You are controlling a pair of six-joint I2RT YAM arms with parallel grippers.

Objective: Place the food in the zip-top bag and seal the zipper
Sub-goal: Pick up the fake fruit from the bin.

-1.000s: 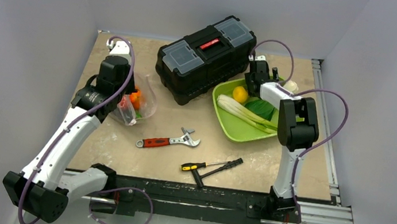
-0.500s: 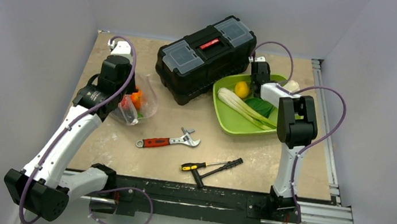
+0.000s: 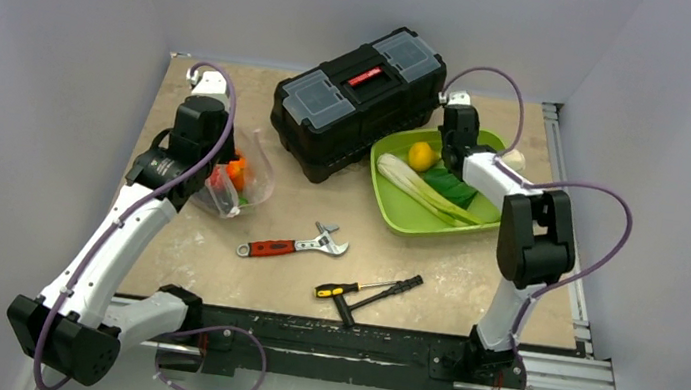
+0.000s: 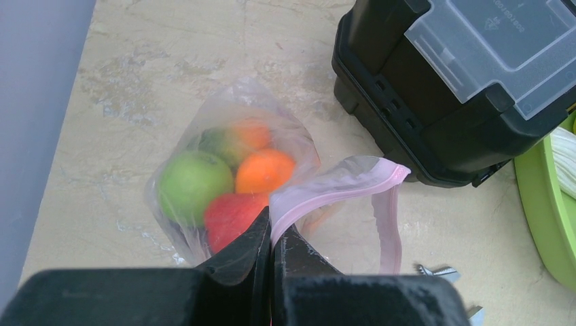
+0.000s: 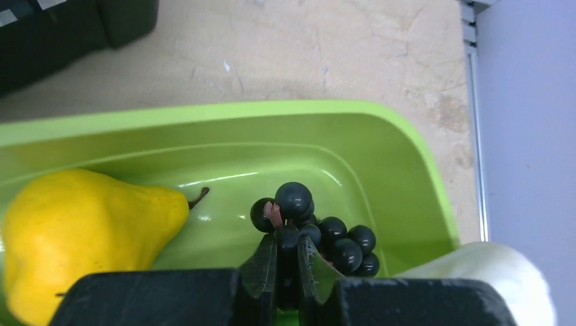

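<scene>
The clear zip-top bag [image 4: 224, 183] lies at the table's left, also seen as the bag [image 3: 244, 182] from above, with a green apple [image 4: 193, 183], an orange fruit [image 4: 266, 170] and a red fruit [image 4: 229, 217] inside. My left gripper [image 4: 272, 238] is shut on the bag's mouth at the pink zipper [image 4: 339, 187]; the mouth gapes open. Over the lime-green tray [image 5: 380, 149], my right gripper [image 5: 287, 255] is shut on the black grape bunch [image 5: 319, 231]. A yellow pear [image 5: 81, 231] rests beside the grapes.
A black toolbox [image 3: 359, 101] stands mid-back between bag and tray [image 3: 390, 206]. A long pale-green vegetable [image 3: 422, 193] and a dark leaf [image 3: 452, 184] lie in the tray, a white item [image 5: 496, 278] at its right. A wrench [image 3: 293, 245] and screwdrivers [image 3: 369, 289] lie nearer the front.
My right gripper has shut on the grape bunch in the tray, and the right arm's elbow swung right and nearer. The left arm has held still on the bag.
</scene>
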